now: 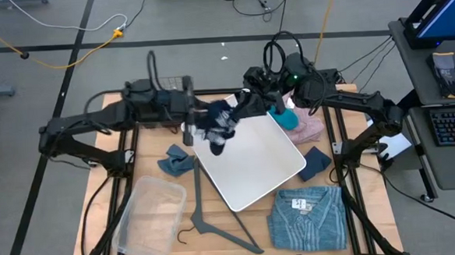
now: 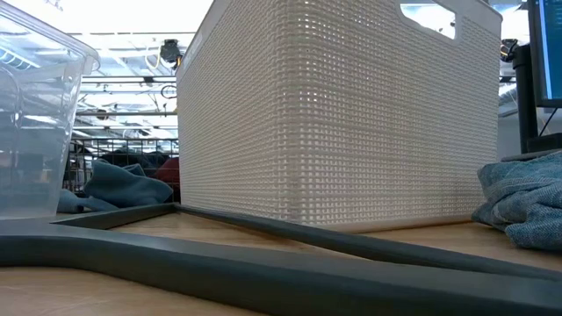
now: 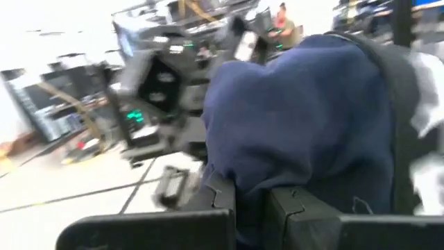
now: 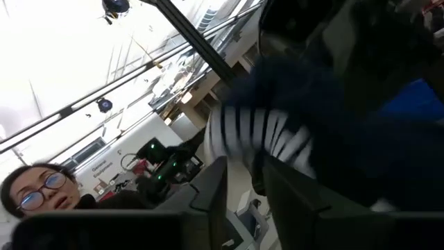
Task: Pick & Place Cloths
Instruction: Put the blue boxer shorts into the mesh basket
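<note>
A wooden bench carries a white woven plastic basket (image 1: 253, 161) at its middle, a clear plastic tub (image 1: 148, 214) at the near left. Above the basket's far-left corner the left gripper (image 1: 200, 123) has its jaws clamped on a navy-and-white striped cloth (image 1: 218, 126) — the right gripper (image 1: 251, 101) meets it there, jaws narrowly parted around the same cloth. This looks like a hand-over; next the right should let go cleanly, then the left carries the cloth away toward the bench's left side.
</note>
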You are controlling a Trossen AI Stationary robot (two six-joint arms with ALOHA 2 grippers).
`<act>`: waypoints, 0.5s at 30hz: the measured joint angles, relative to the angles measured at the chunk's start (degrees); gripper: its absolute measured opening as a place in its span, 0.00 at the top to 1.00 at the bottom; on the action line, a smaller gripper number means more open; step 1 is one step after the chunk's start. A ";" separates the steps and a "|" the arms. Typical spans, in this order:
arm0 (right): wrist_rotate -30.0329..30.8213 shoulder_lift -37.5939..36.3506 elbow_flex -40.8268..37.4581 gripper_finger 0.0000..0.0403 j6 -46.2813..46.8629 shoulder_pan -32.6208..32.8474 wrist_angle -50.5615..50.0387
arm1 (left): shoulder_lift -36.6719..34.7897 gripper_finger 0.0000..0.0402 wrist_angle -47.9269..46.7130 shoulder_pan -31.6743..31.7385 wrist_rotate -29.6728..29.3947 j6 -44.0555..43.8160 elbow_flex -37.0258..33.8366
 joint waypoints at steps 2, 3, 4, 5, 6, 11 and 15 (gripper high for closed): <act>-0.10 0.00 0.00 0.71 0.00 -0.09 -0.02 | -2.21 0.96 -3.04 0.04 -2.57 0.37 0.01; -0.15 0.00 0.00 0.69 0.00 -0.10 0.02 | -3.13 0.96 -4.20 0.04 -4.04 0.51 0.01; -0.17 -0.02 0.00 0.67 0.00 -0.25 0.16 | -4.07 0.96 -4.69 0.03 -5.58 0.67 0.01; -0.17 -0.02 0.00 0.66 0.00 -0.38 0.22 | -5.26 0.96 -5.77 0.00 -7.12 0.72 0.01; -0.17 -0.02 0.00 0.64 0.00 -0.40 0.22 | -6.39 0.96 -7.24 0.00 -8.99 0.73 0.01; -3.33 -0.04 0.00 0.61 -2.51 -0.93 0.29 | -10.72 0.96 -9.73 0.04 -19.03 1.11 0.01; -7.58 -0.18 0.00 0.65 -5.80 -1.61 0.30 | -13.08 0.96 -10.64 0.22 -28.46 1.36 0.01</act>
